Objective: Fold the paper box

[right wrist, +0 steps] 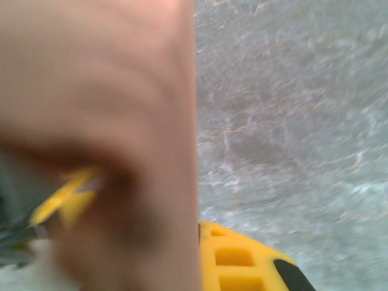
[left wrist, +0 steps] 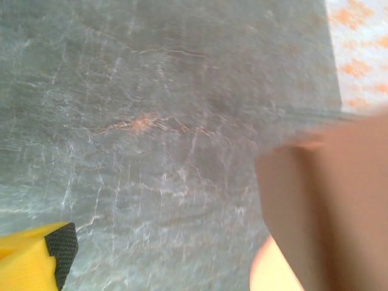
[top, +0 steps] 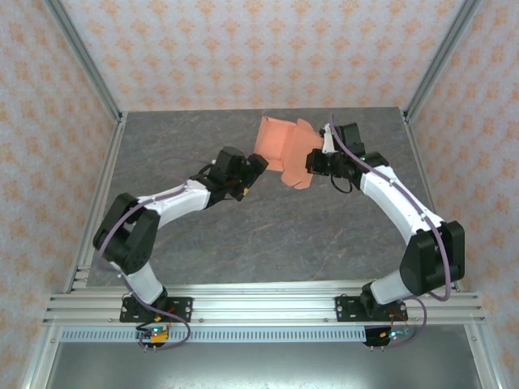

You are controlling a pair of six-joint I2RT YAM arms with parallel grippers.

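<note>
The paper box (top: 282, 146) is a salmon-orange, partly folded piece of cardboard held up above the middle of the grey table (top: 195, 235). My right gripper (top: 313, 166) is shut on its right edge. In the right wrist view the cardboard (right wrist: 109, 121) lies blurred against one yellow finger (right wrist: 242, 260). My left gripper (top: 256, 167) stands open just left of the box and holds nothing. In the left wrist view one yellow finger (left wrist: 33, 260) sits at the lower left corner. The box (left wrist: 327, 206) rises at the right, hiding the other finger.
Patterned walls and metal frame posts (top: 85, 61) close in the table on three sides. The rail (top: 259, 304) with both arm bases runs along the near edge. Bare grey tabletop lies in front of the box between the arms.
</note>
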